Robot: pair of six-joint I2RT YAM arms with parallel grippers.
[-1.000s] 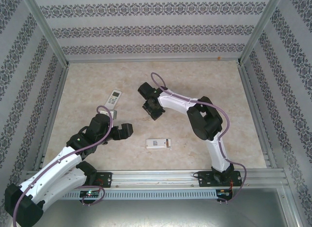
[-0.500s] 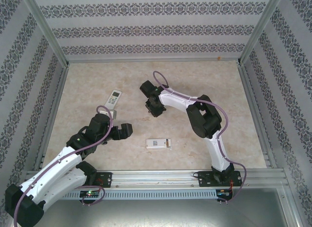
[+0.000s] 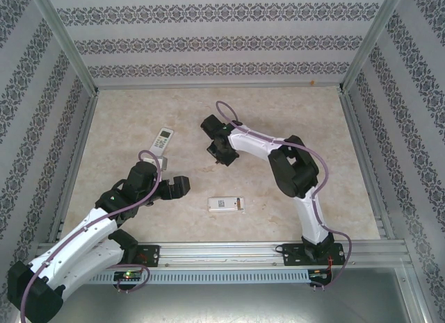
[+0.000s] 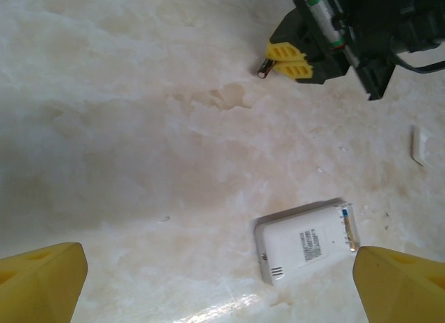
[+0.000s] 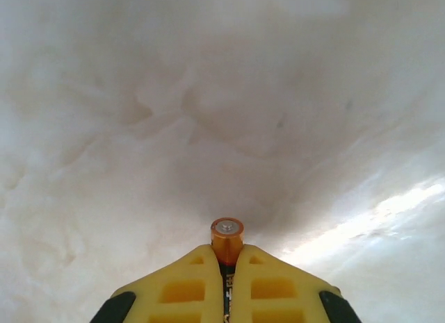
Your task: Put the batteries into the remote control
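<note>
Right gripper clenched on one battery, whose orange end protrudes beyond the yellow fingers, close to the table. Left gripper released, jaws wide, near a white remote lying label-up. A second remote lies well apart. Contents of either battery bay: cannot tell.

We see two arms built alike: the left arm and the right arm have smooth white shells between bulky black joints. A thin purple cable loops along each, and each ends in a black base. The left fingers are plain yellow wedges. The right fingers are yellow with rectangular recesses and black mounts.
</note>
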